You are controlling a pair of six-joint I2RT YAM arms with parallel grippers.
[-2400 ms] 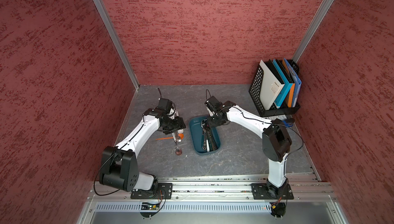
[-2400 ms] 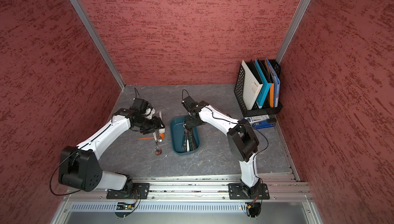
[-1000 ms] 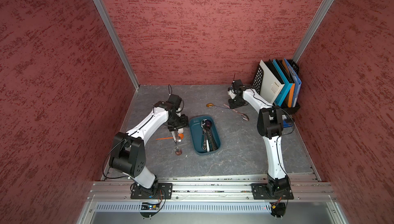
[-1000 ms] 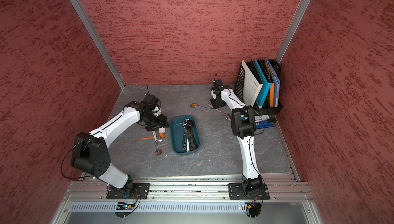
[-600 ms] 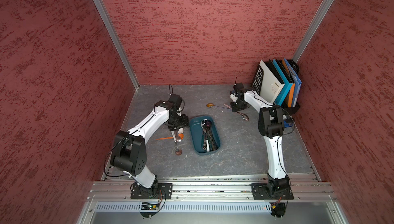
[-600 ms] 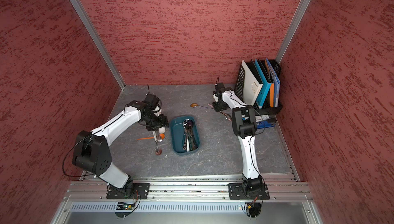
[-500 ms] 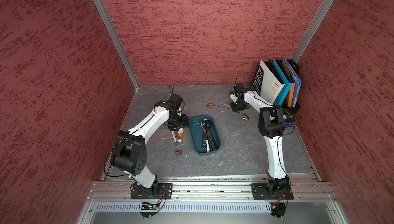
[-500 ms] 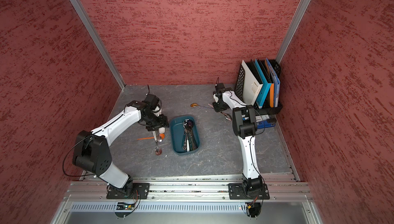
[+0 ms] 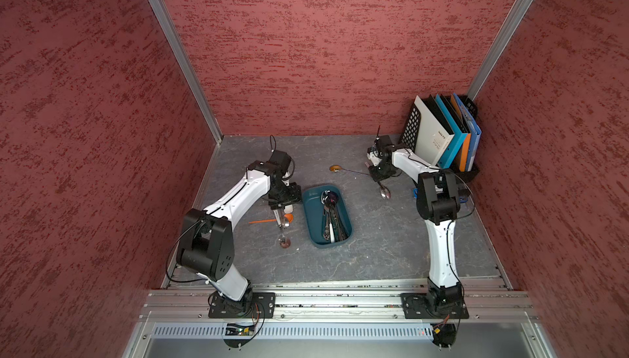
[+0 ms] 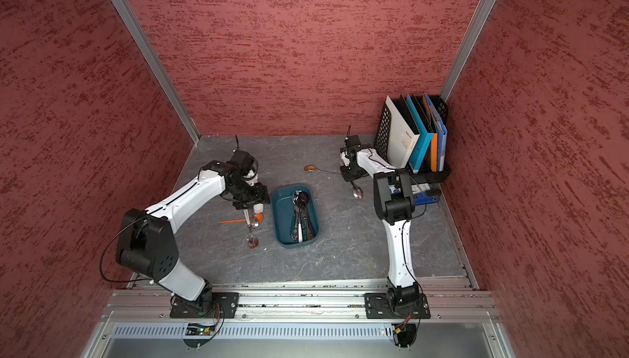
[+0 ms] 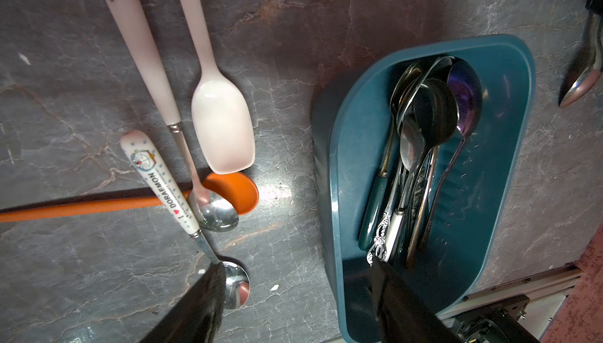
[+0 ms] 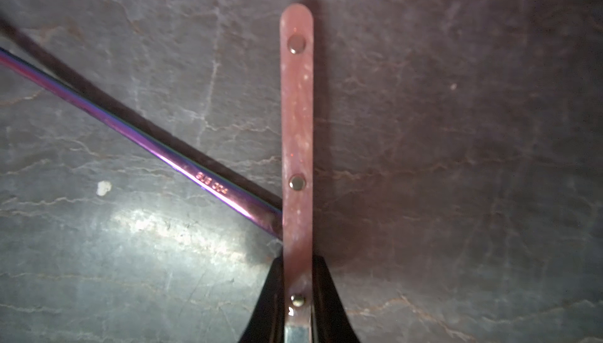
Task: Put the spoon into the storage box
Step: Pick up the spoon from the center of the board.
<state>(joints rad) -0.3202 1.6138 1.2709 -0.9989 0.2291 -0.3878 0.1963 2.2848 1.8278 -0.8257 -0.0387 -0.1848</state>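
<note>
Now our right jaws clench the pink-handled spoon [image 12: 297,129] well apart from the storage box [image 9: 312,216]; our left jaws hang released beside that box. We should lift straight up: a purple spoon [image 12: 212,185] touches its handle.

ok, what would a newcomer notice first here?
The teal box mid-table, crammed with spoons. By the file rack at back right, the right gripper is shut on a pink spoon; the left gripper hovers open over loose spoons beside the box.
</note>
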